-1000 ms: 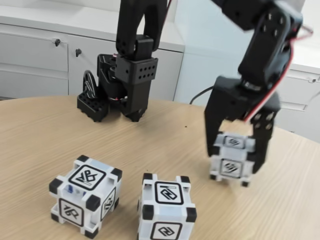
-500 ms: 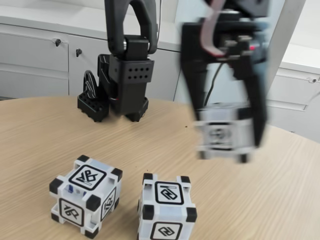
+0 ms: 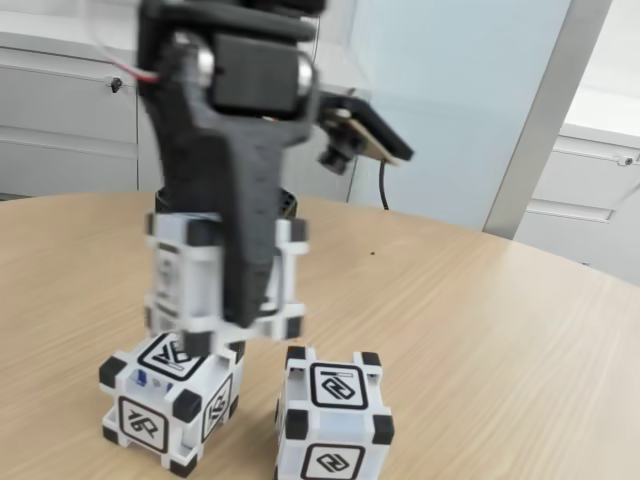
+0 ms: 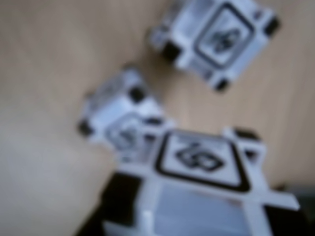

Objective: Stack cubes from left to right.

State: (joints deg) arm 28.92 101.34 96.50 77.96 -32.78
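Observation:
My gripper (image 3: 236, 308) is shut on a white cube (image 3: 200, 285) with black corners and carries it in the air, blurred by motion. In the fixed view this cube hangs just above the left cube (image 3: 165, 405) on the table, its lower edge close over that cube's top face. Another cube (image 3: 333, 415) stands to the right of it, apart from both. The wrist view is blurred: the held cube (image 4: 202, 167) fills the bottom, one cube (image 4: 115, 115) lies partly beneath it, and another cube (image 4: 216, 37) lies at the top right.
The round wooden table (image 3: 500, 340) has open surface on its right half. White cabinets (image 3: 60, 110) and a pale wall panel (image 3: 470, 110) stand behind the table's far edge. A black cable (image 3: 381, 190) hangs behind the arm.
The gripper lifted the cube off the table at the right and swung it left across the table; it now hangs over the left cube. The other two cubes stayed put.

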